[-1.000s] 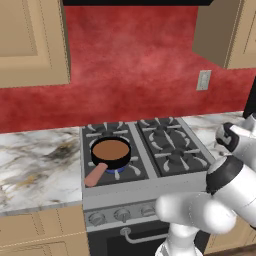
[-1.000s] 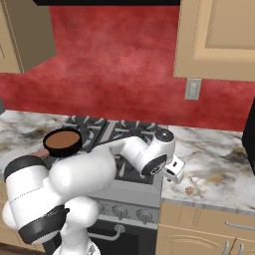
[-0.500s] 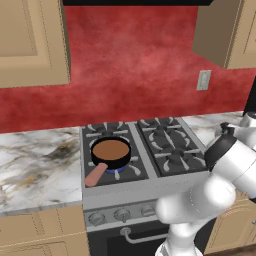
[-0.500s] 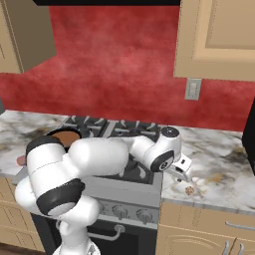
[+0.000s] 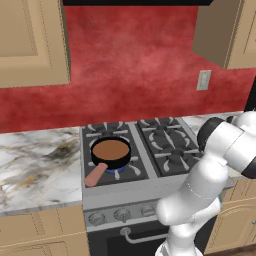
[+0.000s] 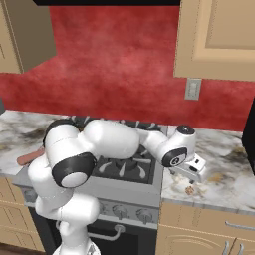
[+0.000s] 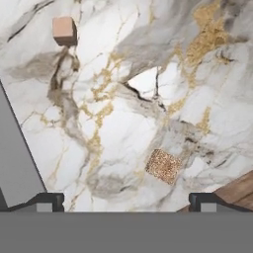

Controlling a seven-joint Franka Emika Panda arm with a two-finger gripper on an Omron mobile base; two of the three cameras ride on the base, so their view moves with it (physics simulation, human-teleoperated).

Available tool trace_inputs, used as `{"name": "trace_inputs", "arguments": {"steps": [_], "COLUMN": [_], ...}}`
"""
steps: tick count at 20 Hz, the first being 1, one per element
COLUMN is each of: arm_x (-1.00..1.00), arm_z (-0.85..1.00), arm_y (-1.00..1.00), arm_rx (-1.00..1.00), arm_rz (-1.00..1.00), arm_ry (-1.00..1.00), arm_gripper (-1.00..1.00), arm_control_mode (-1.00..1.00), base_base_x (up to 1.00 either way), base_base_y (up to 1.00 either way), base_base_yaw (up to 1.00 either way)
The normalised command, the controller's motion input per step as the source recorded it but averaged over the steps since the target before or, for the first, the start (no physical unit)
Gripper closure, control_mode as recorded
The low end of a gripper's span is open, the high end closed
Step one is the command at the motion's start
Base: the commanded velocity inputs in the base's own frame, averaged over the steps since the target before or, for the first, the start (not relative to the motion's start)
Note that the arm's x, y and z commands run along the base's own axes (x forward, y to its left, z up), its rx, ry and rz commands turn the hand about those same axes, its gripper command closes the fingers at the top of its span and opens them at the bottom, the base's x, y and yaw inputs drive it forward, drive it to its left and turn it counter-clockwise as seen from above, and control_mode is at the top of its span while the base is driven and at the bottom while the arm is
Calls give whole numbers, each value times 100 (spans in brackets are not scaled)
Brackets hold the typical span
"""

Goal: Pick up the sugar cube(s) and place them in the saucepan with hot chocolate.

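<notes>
There are 2 sugar cubes on the marble counter [image 7: 123, 128]. 1 is brown and sparkly [image 7: 163, 166] and lies close in front of the claw [image 7: 126, 201], nearer its right tip. The other cube is pale pink [image 7: 64, 30] and sits well apart, farther away. The claw is wide open and holds nothing. It hangs just above the counter, right of the stove [image 6: 130, 172]. 1 black pan [image 5: 110, 151] with brown drink stands on the front left burner, pink handle [image 5: 95, 174] pointing forward.

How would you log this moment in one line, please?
jaws: open | gripper above brown sugar cube on counter | saucepan on stove
</notes>
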Motion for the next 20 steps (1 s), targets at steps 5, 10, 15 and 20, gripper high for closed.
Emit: {"name": "trace_inputs", "arguments": {"steps": [5,10,15,20], "arm_x": [0,0,0,0], "arm_z": [-16,-23,-21,-3], "arm_y": [-27,0,0,0], "arm_rx": [2,0,0,1], "arm_rz": [0,2,1,0], "arm_ry": [6,10,3,0], "arm_gripper": [-100,-100,-100,-100], "arm_control_mode": [-100,-100,-100,-100], "base_base_x": [0,0,0,0], "base_base_y": [0,0,0,0], "base_base_yaw": [0,0,0,0]}}
